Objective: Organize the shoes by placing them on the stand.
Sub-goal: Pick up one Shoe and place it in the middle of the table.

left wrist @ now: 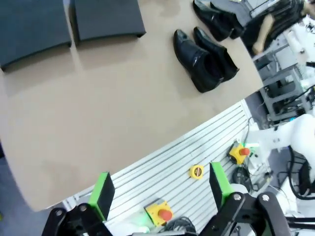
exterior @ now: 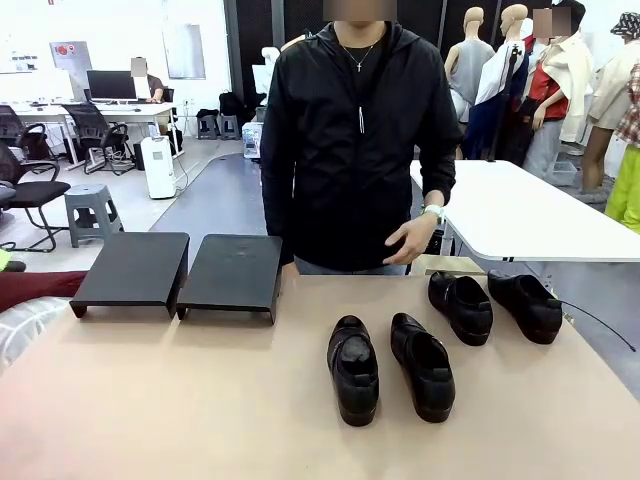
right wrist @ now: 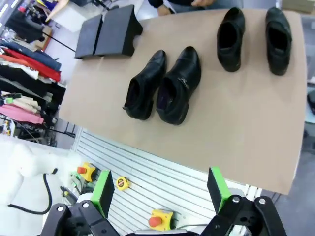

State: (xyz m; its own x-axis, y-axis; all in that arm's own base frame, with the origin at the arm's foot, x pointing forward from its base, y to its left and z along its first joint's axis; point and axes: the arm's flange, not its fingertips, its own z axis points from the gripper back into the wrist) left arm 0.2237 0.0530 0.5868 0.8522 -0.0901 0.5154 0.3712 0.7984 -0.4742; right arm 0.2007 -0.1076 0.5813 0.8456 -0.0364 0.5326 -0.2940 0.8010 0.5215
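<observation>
Black leather shoes, four of them, lie on the tan surface in two pairs. One pair is near the middle and the other is farther off toward the robot's right, close to the person's hand. The stand, two units side by side, sits bare at the far left, well apart from every shoe.

The likeliest trouble is crowding. The two middle shoes stand close together with a narrow gap between them, so a finger coming down there could shove the neighbour or twist both. Glossy leather may also slip from a shallow grip. A shoe set carelessly on the stand's sloping top could slide off its low edge. A reach for the far pair would pass near the person's hand.

The left gripper and right gripper both hang back beyond the robot-side edge of the surface, tilted toward the shoes. Their jaws are spread wide, with nothing between them.
</observation>
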